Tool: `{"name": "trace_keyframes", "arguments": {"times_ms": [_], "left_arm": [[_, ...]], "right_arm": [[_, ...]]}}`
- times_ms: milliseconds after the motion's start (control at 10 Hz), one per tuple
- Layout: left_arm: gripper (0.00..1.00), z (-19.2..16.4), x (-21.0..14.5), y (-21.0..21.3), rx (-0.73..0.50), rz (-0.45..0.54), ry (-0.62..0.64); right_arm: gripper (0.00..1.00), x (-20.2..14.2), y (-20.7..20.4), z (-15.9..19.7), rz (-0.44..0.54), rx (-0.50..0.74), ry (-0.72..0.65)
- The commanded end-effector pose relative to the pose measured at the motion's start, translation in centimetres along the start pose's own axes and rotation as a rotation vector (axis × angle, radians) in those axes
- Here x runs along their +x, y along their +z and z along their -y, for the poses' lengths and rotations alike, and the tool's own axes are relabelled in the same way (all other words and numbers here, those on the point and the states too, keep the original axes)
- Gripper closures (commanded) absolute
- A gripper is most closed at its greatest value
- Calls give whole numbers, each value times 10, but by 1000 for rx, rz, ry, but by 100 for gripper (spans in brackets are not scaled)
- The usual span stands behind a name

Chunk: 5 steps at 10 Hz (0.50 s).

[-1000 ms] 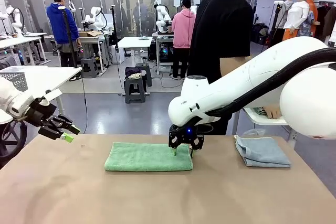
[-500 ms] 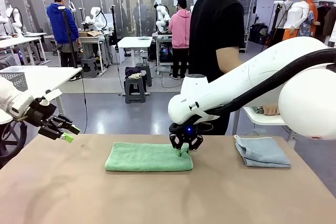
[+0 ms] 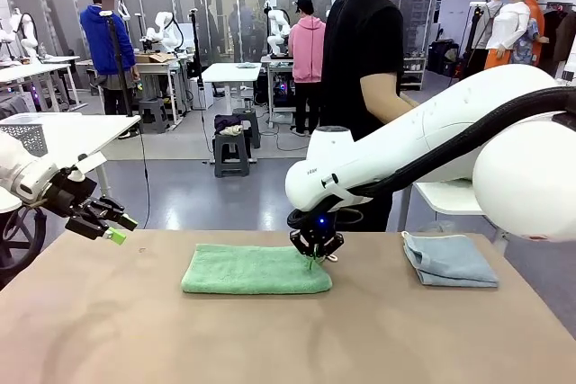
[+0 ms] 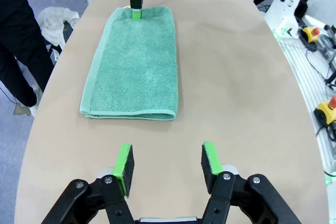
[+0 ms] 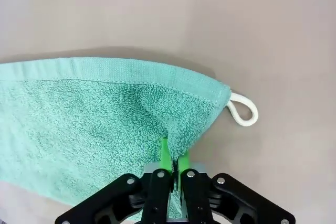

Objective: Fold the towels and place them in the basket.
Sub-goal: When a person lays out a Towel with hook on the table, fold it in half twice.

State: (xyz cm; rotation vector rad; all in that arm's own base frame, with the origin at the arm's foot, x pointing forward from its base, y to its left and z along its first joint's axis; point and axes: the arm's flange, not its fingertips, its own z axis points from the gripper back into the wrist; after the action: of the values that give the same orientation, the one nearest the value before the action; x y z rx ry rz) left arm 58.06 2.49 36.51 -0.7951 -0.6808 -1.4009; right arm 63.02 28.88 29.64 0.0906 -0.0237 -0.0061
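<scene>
The mint green towel [image 3: 255, 269] lies folded in a long strip across the middle of the brown table [image 3: 270, 339]. My right gripper [image 3: 314, 256] is shut on its right end, pinching the terry cloth [image 5: 131, 114] between the green pads near the corner with the white hanging loop [image 5: 242, 111]. The light blue-grey towel [image 3: 448, 260] lies folded at the table's right. My left gripper [image 3: 114, 227] hovers open at the table's left edge, apart from the green towel [image 4: 134, 64]; its pads [image 4: 125, 162] hold nothing. The basket is in view at the far left.
A person in a black shirt [image 3: 364, 51] stands at the far side behind my right arm, beside a small white side table [image 3: 450, 195]. A pale grey mesh basket [image 3: 25, 137] sits on a white table at the far left.
My right gripper has closed on the green towel's right end, bunching the cloth slightly. The person has shifted left and drawn the hand back from the side table. The left arm is unmoved.
</scene>
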Motion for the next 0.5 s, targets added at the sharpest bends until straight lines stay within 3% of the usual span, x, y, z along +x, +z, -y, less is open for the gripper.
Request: {"name": "trace_keyframes", "arguments": {"times_ms": [0, 400], "left_arm": [[34, 1, 0, 1, -5, 6, -13], [34, 1, 0, 1, -5, 6, -13]], "right_arm": [[100, 7, -2, 16, 27, -25, 63], [100, 11, 16, 72, 76, -28, 58]]}}
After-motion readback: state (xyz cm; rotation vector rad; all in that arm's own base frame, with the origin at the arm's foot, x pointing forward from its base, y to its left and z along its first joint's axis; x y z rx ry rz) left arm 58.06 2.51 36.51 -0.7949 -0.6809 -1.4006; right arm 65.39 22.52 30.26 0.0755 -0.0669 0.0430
